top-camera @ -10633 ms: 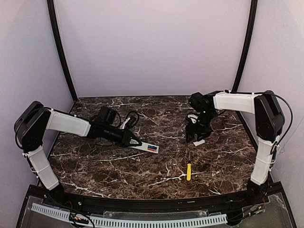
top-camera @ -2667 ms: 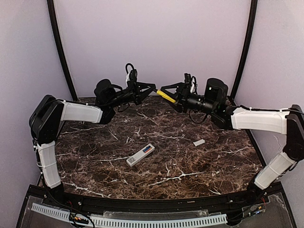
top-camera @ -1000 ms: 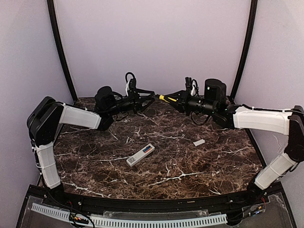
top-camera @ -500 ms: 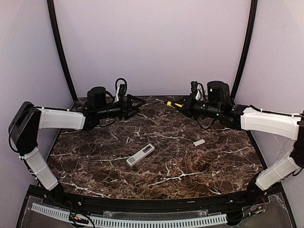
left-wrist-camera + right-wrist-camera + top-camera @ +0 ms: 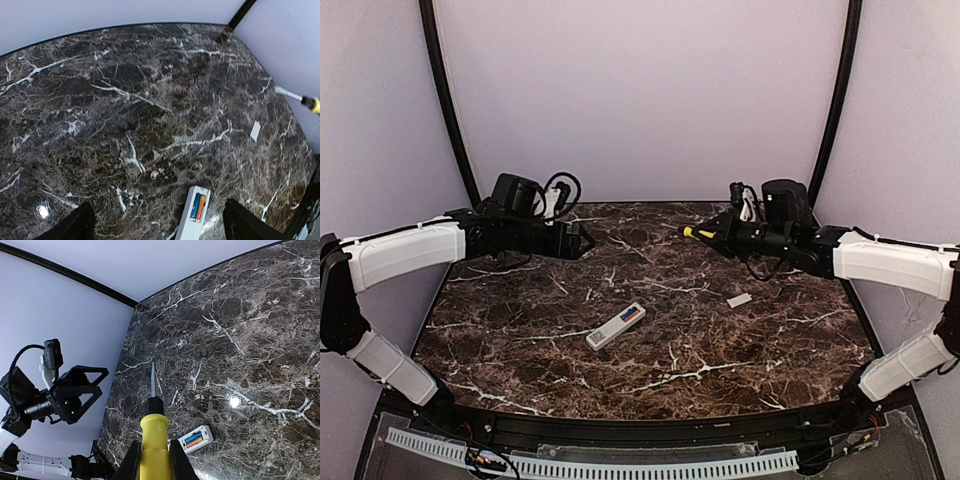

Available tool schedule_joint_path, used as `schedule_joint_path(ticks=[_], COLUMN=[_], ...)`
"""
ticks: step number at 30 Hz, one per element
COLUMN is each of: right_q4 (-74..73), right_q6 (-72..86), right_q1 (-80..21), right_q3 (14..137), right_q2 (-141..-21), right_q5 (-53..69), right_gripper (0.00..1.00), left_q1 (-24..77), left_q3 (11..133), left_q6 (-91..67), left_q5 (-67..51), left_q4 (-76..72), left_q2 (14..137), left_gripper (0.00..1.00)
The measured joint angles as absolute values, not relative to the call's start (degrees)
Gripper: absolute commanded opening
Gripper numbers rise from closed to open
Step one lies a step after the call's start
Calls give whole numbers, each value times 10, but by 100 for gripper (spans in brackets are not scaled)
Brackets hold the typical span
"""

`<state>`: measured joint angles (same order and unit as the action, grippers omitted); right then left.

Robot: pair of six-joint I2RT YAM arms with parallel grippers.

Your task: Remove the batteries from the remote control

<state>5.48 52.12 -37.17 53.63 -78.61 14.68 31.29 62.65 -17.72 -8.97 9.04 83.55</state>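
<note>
Cover (image 5: pixel 739 299) off, 3 o'clock of remote (image 5: pixel 608 332); batteries (image 5: pixel 197 206) not yet out. My right end effector (image 5: pixel 716 232) clamps screwdriver (image 5: pixel 152 437); left end effector (image 5: pixel 580 241) apart.

Remote control (image 5: pixel 613 328): on the tabletop (image 5: pixel 520 340), near the middle, lying slantwise, its far end to the right.
Batteries (image 5: pixel 197 206): side by side in the remote control's open bay, at its far-right end.
Cover (image 5: pixel 739 299): flat on the tabletop, right of the remote control, well apart.
Screwdriver (image 5: pixel 151 432): between the right fingers (image 5: pixel 131 460), above the far right, tip pointing left.
Left fingers (image 5: pixel 77 227): above the far left, facing the screwdriver, well apart.
</note>
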Motion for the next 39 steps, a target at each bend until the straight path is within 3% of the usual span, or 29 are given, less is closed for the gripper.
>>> schedule_joint_path(ticks=[4,12,22,39], right_q4=[36,6,-23,-39], right_q6=[513,511,494,482], right_q1=[-367,-356,-354,-350], right_q3=[512,465,456,456], right_q2=[-756,-698,-686,-686], right_q5=[143,112,92,91], right_gripper=[0,0,0,0], left_q1=[352,412,449,466], left_q3=[615,606,618,638], left_q6=[-118,-46,-15,-7], left_q5=[-105,-172,-186,-134], left_q4=[143,223,304,301], left_q2=[835,847,917,987], left_gripper=[98,98,87,63])
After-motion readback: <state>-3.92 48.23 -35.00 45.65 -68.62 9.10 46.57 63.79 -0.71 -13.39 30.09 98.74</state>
